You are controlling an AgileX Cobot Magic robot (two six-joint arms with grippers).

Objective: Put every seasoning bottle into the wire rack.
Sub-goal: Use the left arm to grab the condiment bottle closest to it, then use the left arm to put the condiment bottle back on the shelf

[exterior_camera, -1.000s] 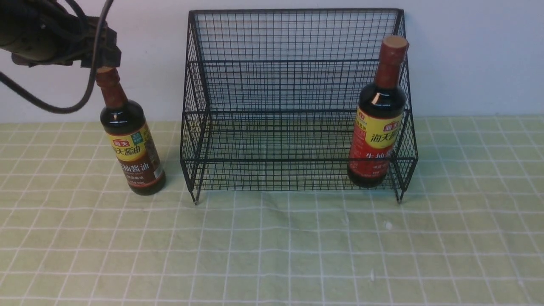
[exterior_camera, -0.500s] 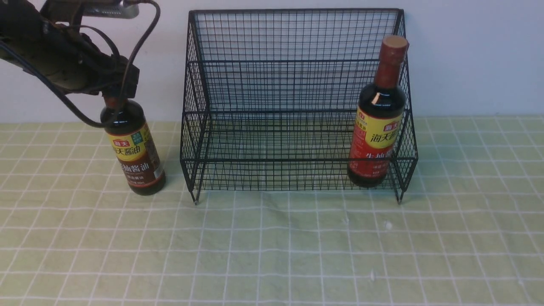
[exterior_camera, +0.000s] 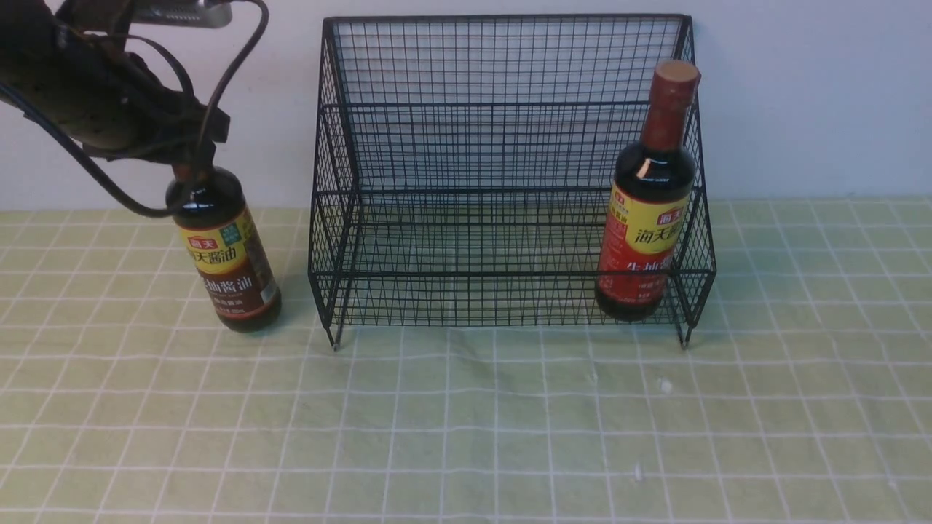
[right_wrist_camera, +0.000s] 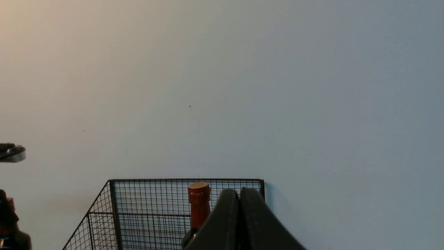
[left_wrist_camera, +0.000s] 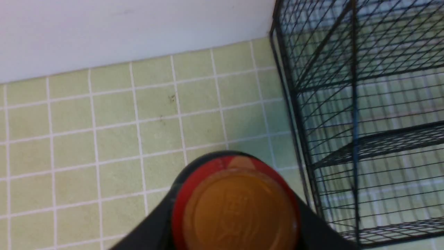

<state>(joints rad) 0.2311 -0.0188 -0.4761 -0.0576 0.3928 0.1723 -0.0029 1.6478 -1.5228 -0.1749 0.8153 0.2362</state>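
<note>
Our left pincer (exterior_camera: 193,156) is clamped round the reddish neck of the tall dark brown-labelled soy-sauce bottle (exterior_camera: 227,258), with its fingers (left_wrist_camera: 156,232) pressing on either side below the cap. That bottle stands on the green checked counter (exterior_camera: 466,422) toward the far left corner. It is just beside the left wall of the large black two-tier wire rack (exterior_camera: 473,109) but outside it, and its top leans away from the rack. Our right pincer (right_wrist_camera: 239,194) hangs high with its jaws together, holding nothing.

We judge the grip to be the weak point. Held so high on a smooth neck, the heavy body may swing or slip as it lifts. Carried too low, its base could catch the rack's front rail or side wall. That could shove the rack along the cloth and jolt the tall dark red-labelled soy-sauce bottle (exterior_camera: 644,233) in the lower tier at the right end.

We count two bottles, one in the rack and one out, plus one rack and two pincers.
</note>
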